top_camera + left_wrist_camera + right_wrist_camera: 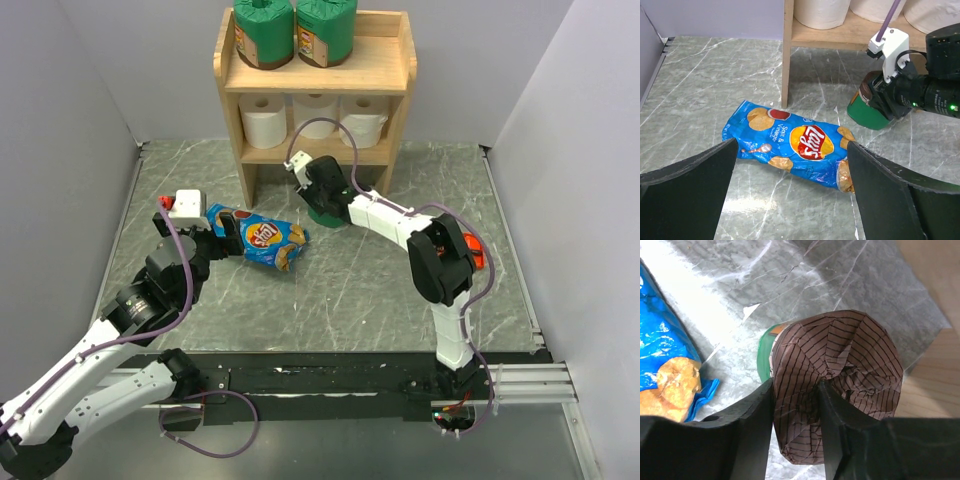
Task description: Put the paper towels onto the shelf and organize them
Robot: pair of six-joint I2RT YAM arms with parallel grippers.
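The light-wood shelf (385, 75) holds two green-wrapped paper towels (265, 30) on its top board and three white rolls (317, 112) on the lower tier. A third green roll (850, 355) stands on the table in front of the shelf, brown striped end up. My right gripper (795, 405) is shut on it from above, one finger sunk into the crumpled centre and the other outside the rim. The same roll (865, 112) shows in the left wrist view under that gripper. My left gripper (790, 200) hangs open high above the table, holding nothing.
A blue chip bag (262, 240) lies on the marble table left of the held roll, close to the shelf's left leg (787, 55). An orange package (476, 250) lies at the right, mostly hidden behind my right arm. Grey walls close in both sides.
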